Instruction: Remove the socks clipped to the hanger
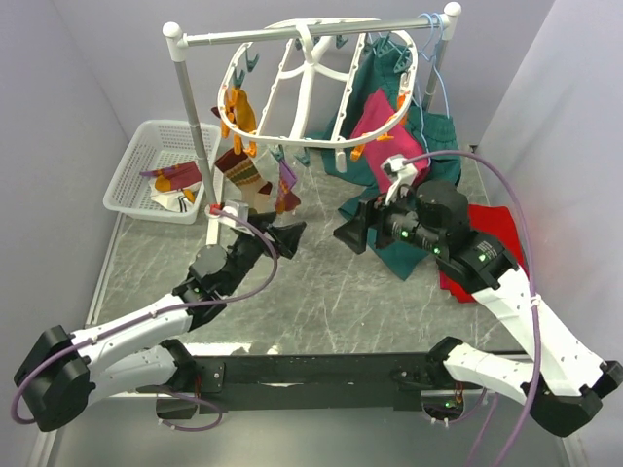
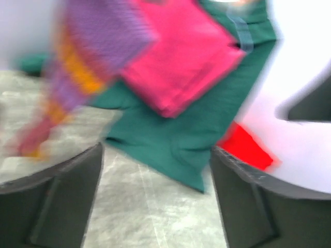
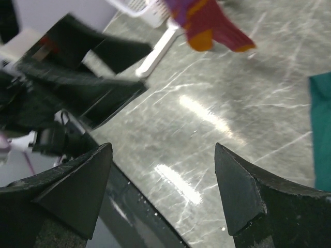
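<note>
Three socks (image 1: 243, 170), orange, maroon-striped and purple, clipped along the near-left rim of the white hanger (image 1: 313, 92), itself hooked on the rack pole (image 1: 282, 37) at the far side, with a few more lying in the basket (image 1: 131, 161) at far left. Left gripper (image 1: 282, 236) spread wide and holding nothing, just near of the purple sock (image 1: 286, 187). Right gripper (image 1: 355, 230) likewise spread and empty, high over the table (image 1: 321, 302) beside the green clothes (image 1: 399, 261).

White hanger (image 1: 289, 73); purple-and-orange striped sock (image 2: 88, 46); magenta garment (image 2: 181, 57); green cloth (image 2: 165, 144).
</note>
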